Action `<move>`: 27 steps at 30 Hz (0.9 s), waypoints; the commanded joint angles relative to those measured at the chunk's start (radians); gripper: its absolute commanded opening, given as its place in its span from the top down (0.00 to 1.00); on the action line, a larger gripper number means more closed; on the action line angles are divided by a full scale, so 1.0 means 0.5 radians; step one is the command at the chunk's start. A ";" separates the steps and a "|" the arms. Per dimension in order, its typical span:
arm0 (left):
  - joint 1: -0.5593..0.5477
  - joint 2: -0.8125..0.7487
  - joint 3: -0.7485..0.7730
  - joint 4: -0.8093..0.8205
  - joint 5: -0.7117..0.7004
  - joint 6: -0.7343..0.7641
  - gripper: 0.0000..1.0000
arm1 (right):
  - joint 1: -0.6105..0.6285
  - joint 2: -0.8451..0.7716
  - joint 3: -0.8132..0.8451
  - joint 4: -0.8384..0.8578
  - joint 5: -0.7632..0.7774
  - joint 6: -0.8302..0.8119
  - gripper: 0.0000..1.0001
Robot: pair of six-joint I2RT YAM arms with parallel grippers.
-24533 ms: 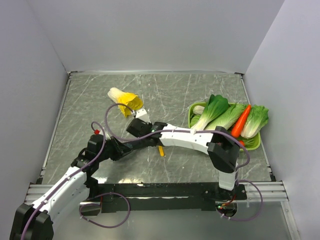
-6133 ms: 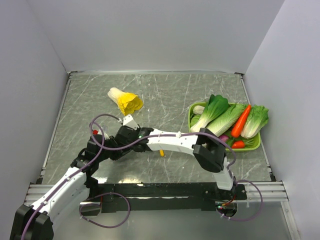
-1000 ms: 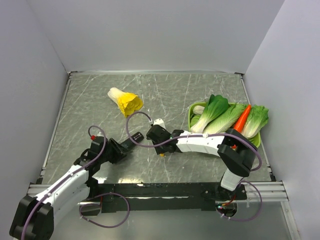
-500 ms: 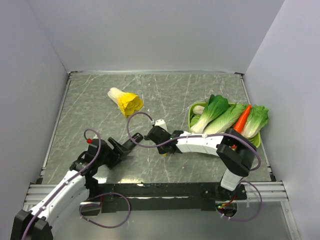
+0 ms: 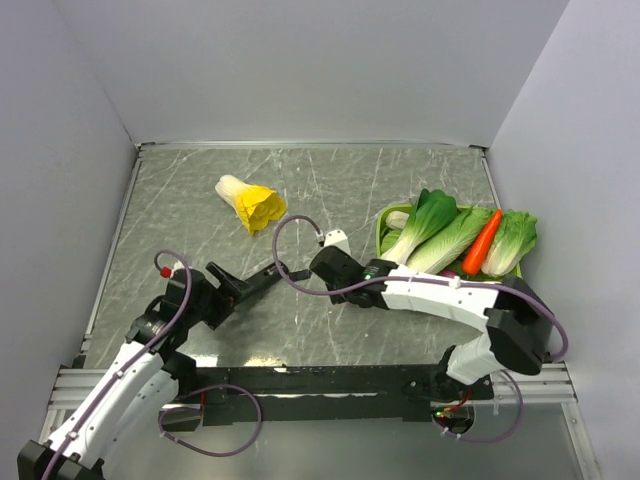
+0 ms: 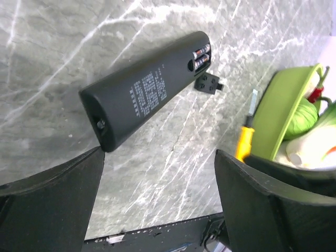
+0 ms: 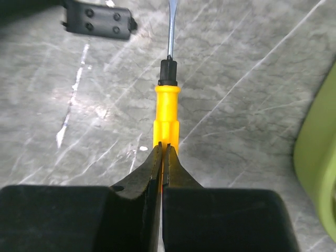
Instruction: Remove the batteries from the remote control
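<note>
The remote control lies back-up on the marble table just beyond my left gripper, which is open with nothing between its fingers. At the remote's far end the compartment is uncovered and the ends of the batteries show inside. The short black cover piece lies beside that end. In the top view the remote control sits between the left gripper and the right gripper. My right gripper is shut, its tips over the handle of the yellow screwdriver, which rests on the table.
A green tray of leafy greens and a carrot stands at the right; its rim is close to my right gripper. A yellow-white cabbage lies at the back left. The screwdriver points toward the back of the table.
My left gripper has opened and drawn back to the lower left, leaving the remote on the table. My right gripper has shut and shifted right.
</note>
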 commanded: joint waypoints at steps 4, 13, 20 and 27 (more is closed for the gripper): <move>-0.001 0.081 0.183 -0.191 -0.186 -0.064 0.10 | -0.001 -0.219 -0.002 -0.013 0.037 -0.122 1.00; -0.001 -0.251 -0.007 0.167 0.080 -0.132 0.11 | 0.005 -0.428 -0.121 0.210 -0.156 -0.204 1.00; -0.007 0.365 0.118 0.441 0.266 0.085 0.10 | -0.001 -0.290 -0.097 0.125 -0.046 -0.113 0.94; -0.004 0.406 0.152 0.487 0.284 0.150 0.10 | -0.090 -0.060 -0.213 0.152 -0.168 -0.299 0.54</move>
